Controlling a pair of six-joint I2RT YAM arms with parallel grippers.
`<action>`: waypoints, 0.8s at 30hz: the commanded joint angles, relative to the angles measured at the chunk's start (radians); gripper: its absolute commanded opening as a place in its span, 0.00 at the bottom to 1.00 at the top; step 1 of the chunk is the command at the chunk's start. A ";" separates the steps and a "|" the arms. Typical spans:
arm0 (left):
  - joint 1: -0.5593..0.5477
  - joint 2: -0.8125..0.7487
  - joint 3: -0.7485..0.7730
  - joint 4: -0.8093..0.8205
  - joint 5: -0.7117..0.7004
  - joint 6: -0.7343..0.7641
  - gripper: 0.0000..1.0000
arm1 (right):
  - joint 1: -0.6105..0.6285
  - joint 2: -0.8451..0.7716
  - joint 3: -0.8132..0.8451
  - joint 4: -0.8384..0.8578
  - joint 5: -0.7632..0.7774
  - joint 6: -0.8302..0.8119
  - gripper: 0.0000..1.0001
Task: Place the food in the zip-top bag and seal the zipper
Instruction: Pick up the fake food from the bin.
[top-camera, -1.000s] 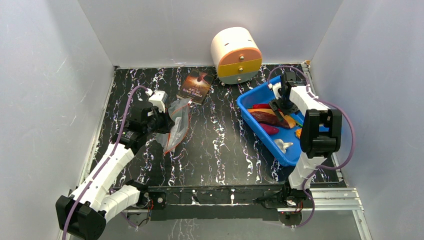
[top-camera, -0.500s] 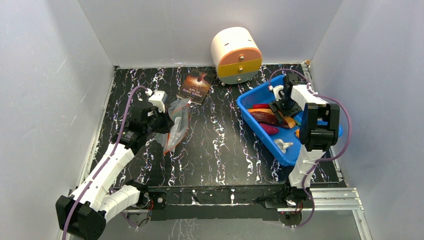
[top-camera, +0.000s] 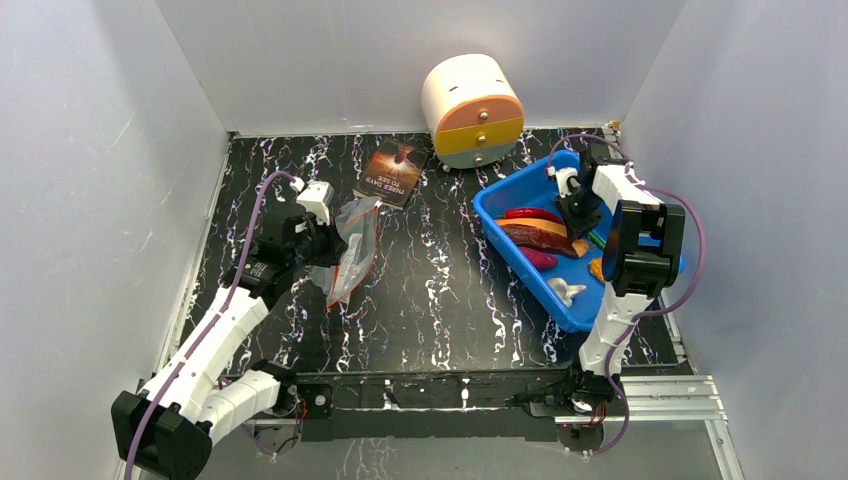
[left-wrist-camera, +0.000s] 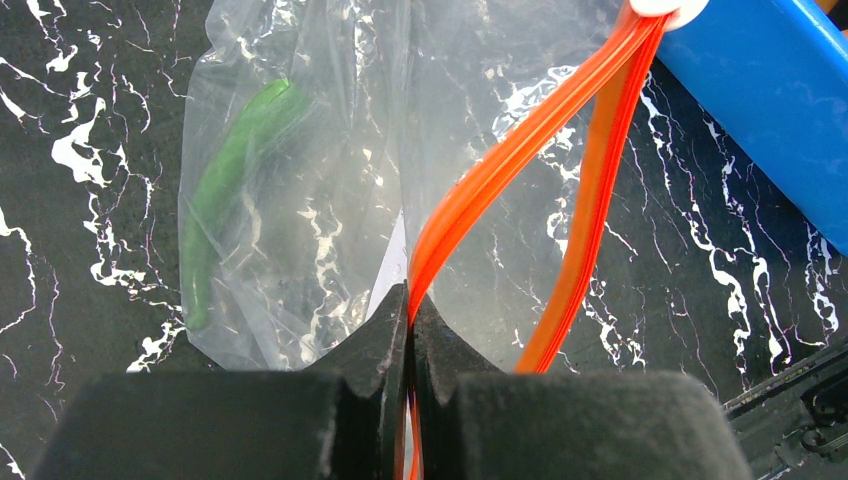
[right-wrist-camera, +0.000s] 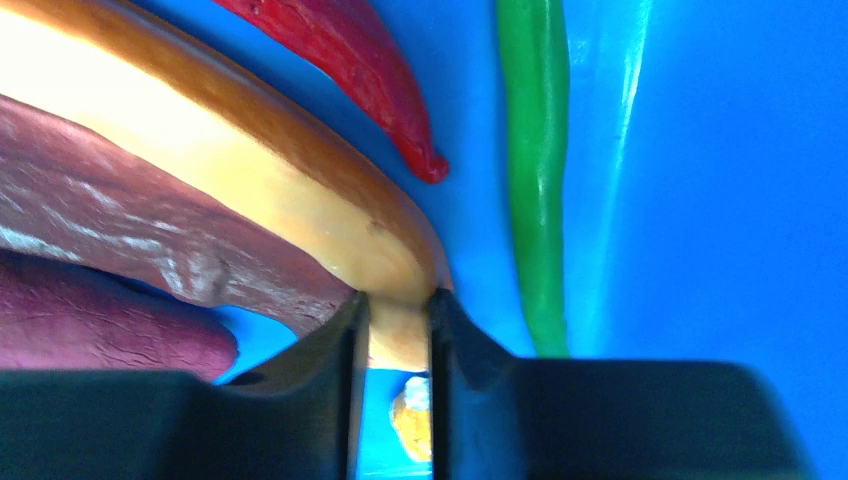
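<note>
Left wrist, L gripper (left-wrist-camera: 410, 305) pinching zipper (left-wrist-camera: 505, 172), right wrist, R gripper (right-wrist-camera: 397, 305) clamping orange-brown slice (right-wrist-camera: 230, 165)

1. Zip-top bag (top-camera: 352, 250) lies left of centre on the tabletop (top-camera: 440, 290), with one stick (left-wrist-camera: 225, 190) inside.
2. Book (top-camera: 392, 172) sits just behind the bag.
3. Drawer box (top-camera: 472, 110) is at the back, right of the book.
4. Tray (top-camera: 515, 188) is on the right. In it, the chili (top-camera: 530, 213) lies behind the curved slice (top-camera: 540, 232), and the lump (top-camera: 565, 291) is at the near end.
5. Left hand (top-camera: 325, 240) is at the bag's left, clamped on the zipper (left-wrist-camera: 520, 150).
6. Right hand (top-camera: 578, 215) is in the tray, pinching the slice's end, with a second stick (right-wrist-camera: 535, 170) beside it.
</note>
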 joint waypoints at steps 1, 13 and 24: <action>0.001 -0.025 0.001 0.008 -0.011 0.012 0.00 | -0.001 0.039 0.012 0.057 -0.017 0.003 0.01; 0.001 -0.044 -0.003 0.012 -0.008 0.008 0.00 | -0.001 -0.062 0.065 0.046 0.021 0.040 0.00; 0.002 -0.045 -0.007 0.014 -0.023 -0.005 0.00 | 0.011 -0.163 0.152 -0.017 0.061 0.102 0.00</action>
